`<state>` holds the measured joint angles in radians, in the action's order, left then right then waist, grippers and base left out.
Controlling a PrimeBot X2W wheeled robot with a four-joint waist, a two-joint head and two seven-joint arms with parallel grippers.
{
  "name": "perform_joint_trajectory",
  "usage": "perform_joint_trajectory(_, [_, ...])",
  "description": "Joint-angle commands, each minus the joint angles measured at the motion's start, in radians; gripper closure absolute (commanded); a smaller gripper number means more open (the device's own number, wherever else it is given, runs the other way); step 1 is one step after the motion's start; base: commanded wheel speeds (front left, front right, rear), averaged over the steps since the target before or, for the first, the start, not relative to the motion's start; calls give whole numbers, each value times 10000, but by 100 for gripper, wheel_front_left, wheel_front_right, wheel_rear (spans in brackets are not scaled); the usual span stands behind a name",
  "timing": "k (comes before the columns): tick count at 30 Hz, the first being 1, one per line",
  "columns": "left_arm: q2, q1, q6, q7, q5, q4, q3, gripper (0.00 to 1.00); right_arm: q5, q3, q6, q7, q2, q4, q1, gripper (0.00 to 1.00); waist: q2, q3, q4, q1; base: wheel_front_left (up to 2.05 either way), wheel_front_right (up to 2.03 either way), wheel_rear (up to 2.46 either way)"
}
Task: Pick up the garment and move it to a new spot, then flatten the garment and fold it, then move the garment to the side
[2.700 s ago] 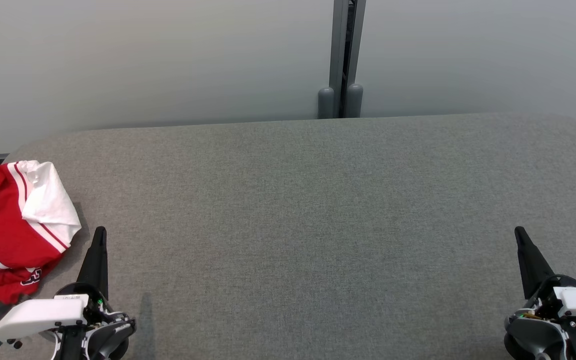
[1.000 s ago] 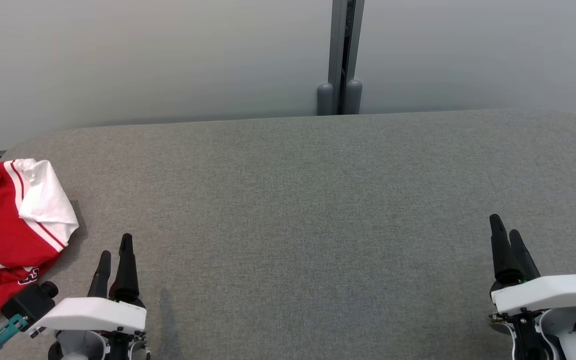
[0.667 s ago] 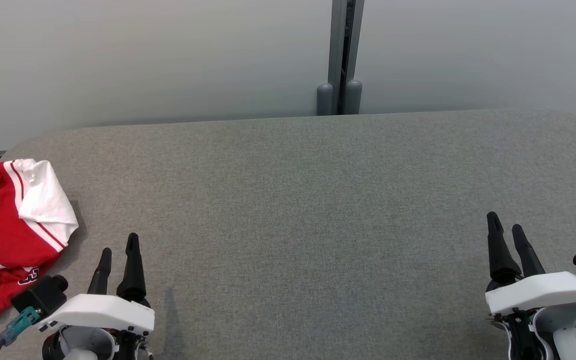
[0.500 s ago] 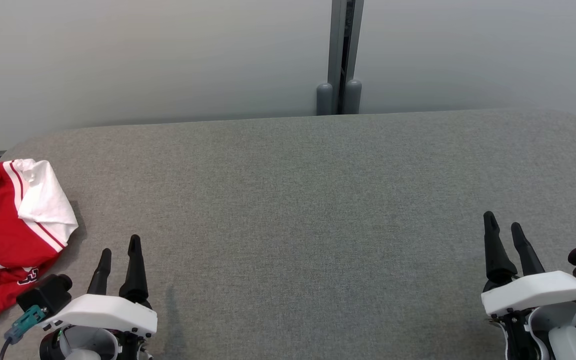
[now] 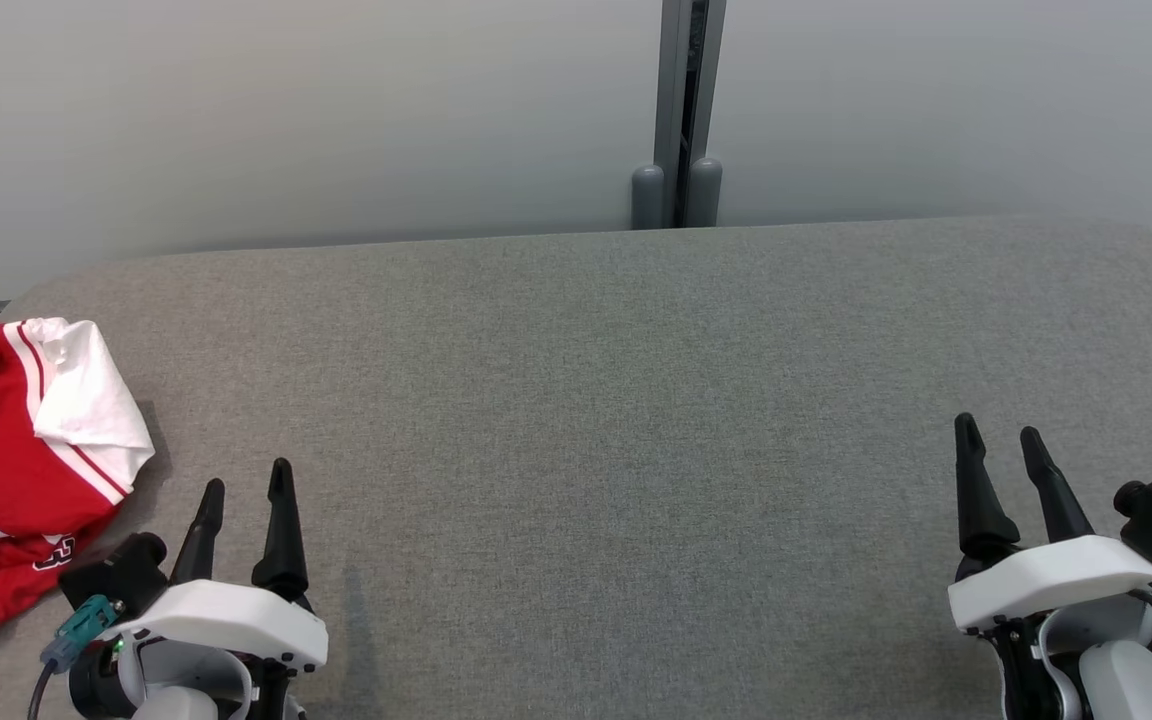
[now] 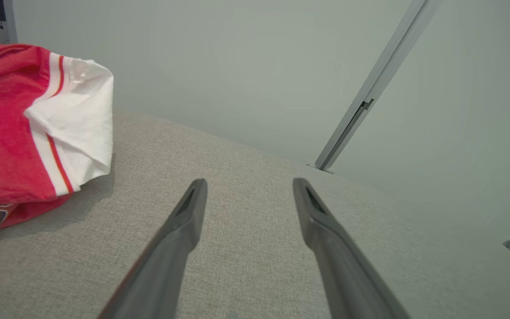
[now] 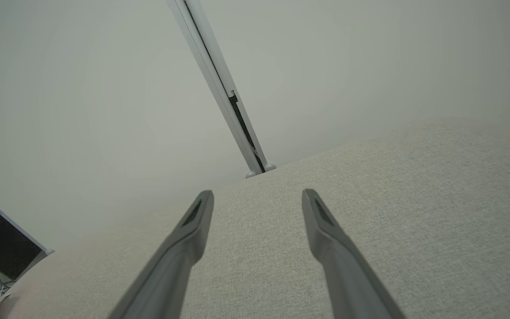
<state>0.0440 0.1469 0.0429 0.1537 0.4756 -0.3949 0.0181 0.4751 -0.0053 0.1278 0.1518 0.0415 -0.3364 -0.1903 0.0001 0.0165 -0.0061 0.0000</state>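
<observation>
a crumpled red and white garment [image 5: 26, 470] lies at the left edge of a grey fabric table [image 5: 586, 400]. the left gripper [image 5: 247, 475] sits just right of the garment, not touching it, its 2 fingers spread and empty. the right gripper [image 5: 997, 427] is far to the garment's right, its 2 fingers also spread and empty.
</observation>
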Motion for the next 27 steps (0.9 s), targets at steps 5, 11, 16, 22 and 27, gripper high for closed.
perform_joint_trajectory(5, [76,282,-64,206,-734,-69,-42,0,-782,58,38,235,103,-171,-218,0,-1,0,-9,0,0,0,0])
perform_joint_trajectory(11, [79,300,-131,328,-1228,-81,-79,0,-1275,55,40,355,105,-211,-296,0,-1,0,-16,0,0,0,0])
perform_joint_trajectory(16, [84,336,-212,435,-1725,-156,-108,0,-1765,39,40,475,106,-232,-320,0,-1,-10,-23,0,0,0,0])
perform_joint_trajectory(22, [86,377,-280,567,-2228,-311,-123,0,-2311,42,42,588,107,-297,-351,0,-1,-23,-28,0,0,0,0])
perform_joint_trajectory(27, [90,379,-367,677,-2677,-373,-136,0,-2766,27,43,698,111,-369,-399,0,-1,-33,-26,0,0,0,0])
